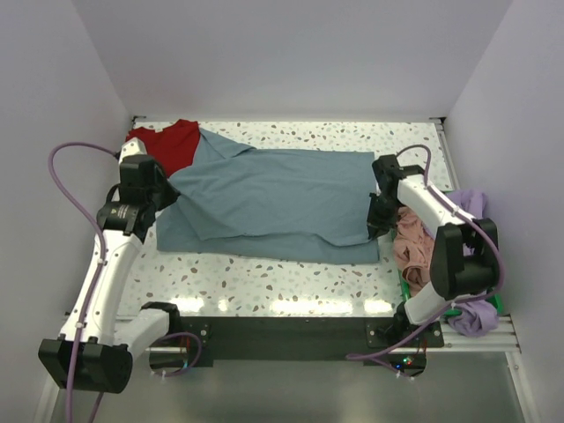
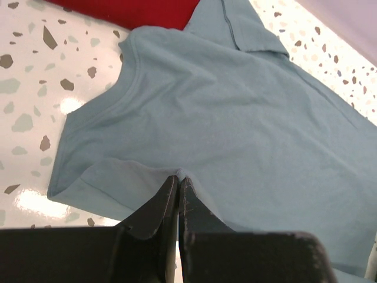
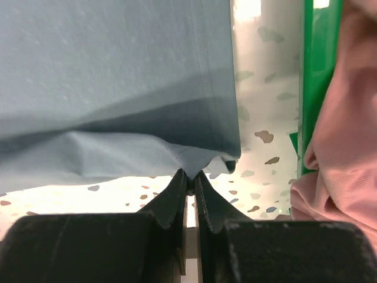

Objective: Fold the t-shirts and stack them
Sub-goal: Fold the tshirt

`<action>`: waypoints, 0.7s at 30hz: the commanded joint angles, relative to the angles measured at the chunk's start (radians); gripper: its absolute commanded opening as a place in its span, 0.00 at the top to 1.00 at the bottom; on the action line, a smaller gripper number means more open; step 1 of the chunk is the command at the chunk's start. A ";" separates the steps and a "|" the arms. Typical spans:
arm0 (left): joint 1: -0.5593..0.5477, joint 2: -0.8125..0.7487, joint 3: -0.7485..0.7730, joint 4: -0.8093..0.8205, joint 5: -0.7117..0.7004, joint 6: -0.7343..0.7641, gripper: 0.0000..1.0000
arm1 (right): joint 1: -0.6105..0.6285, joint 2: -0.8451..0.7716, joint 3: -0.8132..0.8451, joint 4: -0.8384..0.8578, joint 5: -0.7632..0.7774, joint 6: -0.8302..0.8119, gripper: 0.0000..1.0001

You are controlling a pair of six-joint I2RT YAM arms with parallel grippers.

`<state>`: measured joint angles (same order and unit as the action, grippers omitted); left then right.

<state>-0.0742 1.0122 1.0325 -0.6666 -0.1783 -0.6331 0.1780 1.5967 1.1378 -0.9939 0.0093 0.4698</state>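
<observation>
A slate-blue t-shirt [image 1: 273,198] lies spread across the speckled table [image 1: 282,286], its collar toward the left. My left gripper [image 2: 178,177] is shut on a pinch of its cloth [image 2: 224,112] near the left sleeve, seen from above as the left gripper [image 1: 167,196]. My right gripper [image 3: 191,174] is shut on the slate-blue t-shirt [image 3: 118,88] at its lifted hem corner, on the shirt's right edge where the right gripper [image 1: 377,222] shows. A red t-shirt [image 1: 167,145] lies at the back left, partly under the blue one; its edge is the red t-shirt [image 2: 129,12].
A salmon-pink t-shirt [image 1: 414,242] and a lavender t-shirt [image 1: 471,204] are heaped in a green bin [image 3: 318,71] on the table's right side, close to my right arm. White walls enclose the table at the back and both sides.
</observation>
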 commanded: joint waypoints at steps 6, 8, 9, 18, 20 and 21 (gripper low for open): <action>0.042 0.038 0.037 0.104 0.029 0.053 1.00 | -0.025 0.045 0.117 -0.022 0.043 -0.043 1.00; 0.048 0.051 0.025 0.111 0.039 0.062 1.00 | -0.031 0.058 0.119 -0.019 0.044 -0.045 1.00; 0.051 0.063 0.020 0.123 0.042 0.067 1.00 | -0.029 0.065 0.119 -0.011 0.044 -0.046 1.00; 0.074 0.144 -0.011 0.203 0.091 0.110 1.00 | -0.041 0.109 0.137 0.012 0.057 -0.053 1.00; 0.097 0.160 -0.009 0.213 0.095 0.113 1.00 | -0.044 0.117 0.140 0.015 0.058 -0.053 1.00; 0.097 0.175 -0.009 0.225 0.105 0.113 1.00 | -0.043 0.121 0.143 0.018 0.061 -0.053 1.00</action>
<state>-0.0013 1.1690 1.0222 -0.5293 -0.0986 -0.5533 0.1410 1.7119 1.2366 -0.9894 0.0399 0.4324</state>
